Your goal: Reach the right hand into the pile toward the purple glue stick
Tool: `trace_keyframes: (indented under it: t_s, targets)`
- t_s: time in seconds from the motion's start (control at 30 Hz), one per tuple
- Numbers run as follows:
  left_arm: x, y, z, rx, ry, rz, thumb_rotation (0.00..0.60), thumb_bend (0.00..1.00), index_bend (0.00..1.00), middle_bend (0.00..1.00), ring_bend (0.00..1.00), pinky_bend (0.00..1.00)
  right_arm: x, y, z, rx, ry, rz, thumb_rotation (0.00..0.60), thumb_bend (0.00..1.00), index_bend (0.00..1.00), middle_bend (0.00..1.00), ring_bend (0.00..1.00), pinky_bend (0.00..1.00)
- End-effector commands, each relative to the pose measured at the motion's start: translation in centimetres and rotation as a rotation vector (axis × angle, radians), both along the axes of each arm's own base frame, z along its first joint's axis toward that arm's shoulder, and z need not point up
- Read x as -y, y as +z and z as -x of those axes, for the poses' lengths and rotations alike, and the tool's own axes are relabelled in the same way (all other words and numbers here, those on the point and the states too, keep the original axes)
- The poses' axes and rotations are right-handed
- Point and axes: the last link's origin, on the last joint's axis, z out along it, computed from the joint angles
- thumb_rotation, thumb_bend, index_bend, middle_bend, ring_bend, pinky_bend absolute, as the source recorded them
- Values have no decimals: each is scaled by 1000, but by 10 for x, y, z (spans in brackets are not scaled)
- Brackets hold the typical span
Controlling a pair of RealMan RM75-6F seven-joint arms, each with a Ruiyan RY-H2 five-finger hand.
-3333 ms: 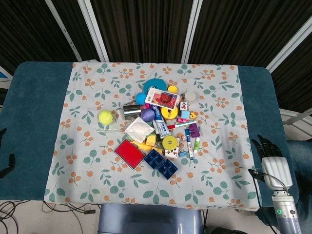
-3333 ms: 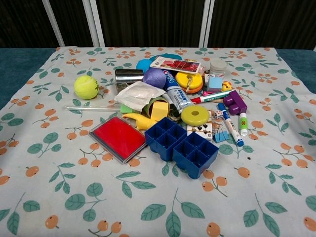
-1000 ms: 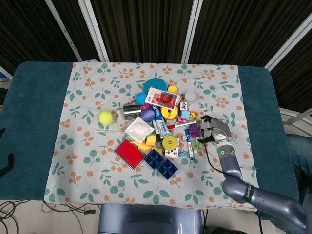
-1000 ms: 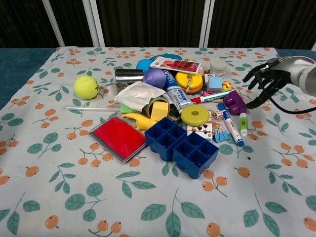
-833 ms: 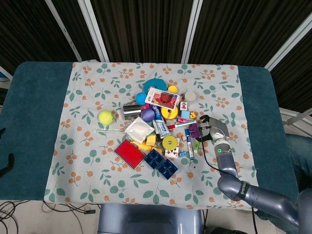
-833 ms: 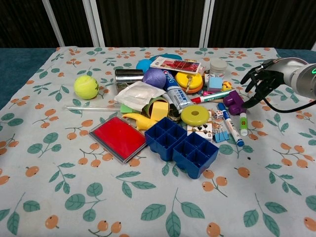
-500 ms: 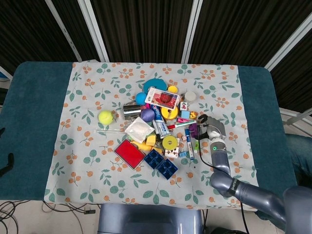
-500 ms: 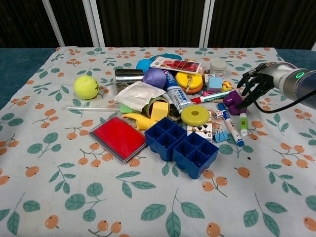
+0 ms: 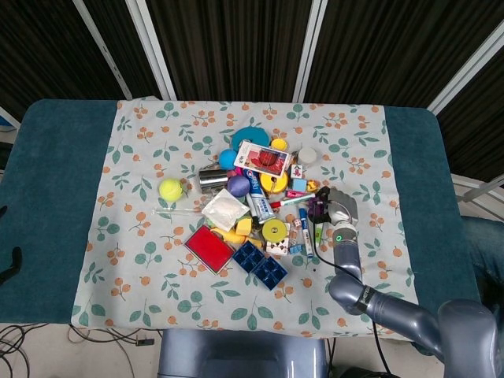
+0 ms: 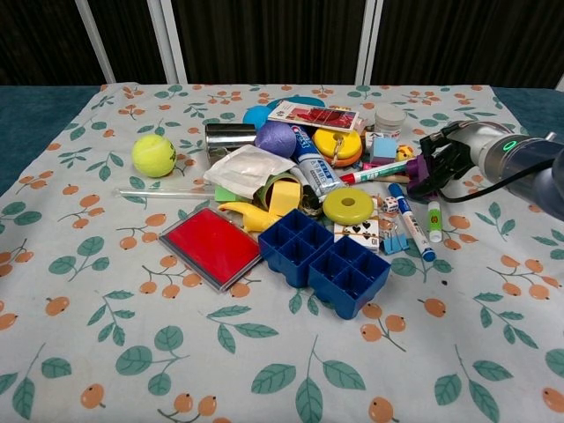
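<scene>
The purple glue stick lies at the right edge of the pile, beside a red marker. My right hand has come in from the right and sits over it, with dark fingers spread around the purple body and touching it. Most of the stick is hidden under the fingers. In the head view the right hand covers the glue stick the same way. Only dark fingertips of my left hand show at the left edge of the table, far from the pile.
Just in front of the hand lie a blue marker and a green-capped pen. A yellow tape roll, blue trays, a red pad and a tennis ball lie further left. A floral cloth covers the table.
The right hand has moved left from the cloth's right side into the pile's edge. Its fingers now lie over the purple glue stick, which shows less than before.
</scene>
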Motion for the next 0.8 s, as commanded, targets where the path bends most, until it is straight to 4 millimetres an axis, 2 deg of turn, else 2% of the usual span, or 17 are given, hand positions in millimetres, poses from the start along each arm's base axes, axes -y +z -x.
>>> trace_keyframes:
  t_s: [0.03,0.33,0.37,0.57,0.8]
  targets:
    - [0,0,0,0,2,1,600,509,28,0,0,29,0,0,0,0,2,6,600,341,434,544,504,289]
    - [0,0,0,-1,3,3,600,509,28,0,0,29,-3,16,-1,33,22,42,600,385,447,552,514,299]
    - [0,-1,0,-2,2,4,600,509,29,0,0,29,-5,27,-1,31,37,53,600,385,447,551,514,299]
    - [1,-1,-1,-3,2,5,600,509,28,0,0,29,-15,49,-4,67,69,49,600,388,447,548,512,299]
    - [1,-2,-1,-5,0,4,600,509,29,0,0,29,-26,84,-18,143,138,69,600,388,447,545,508,300]
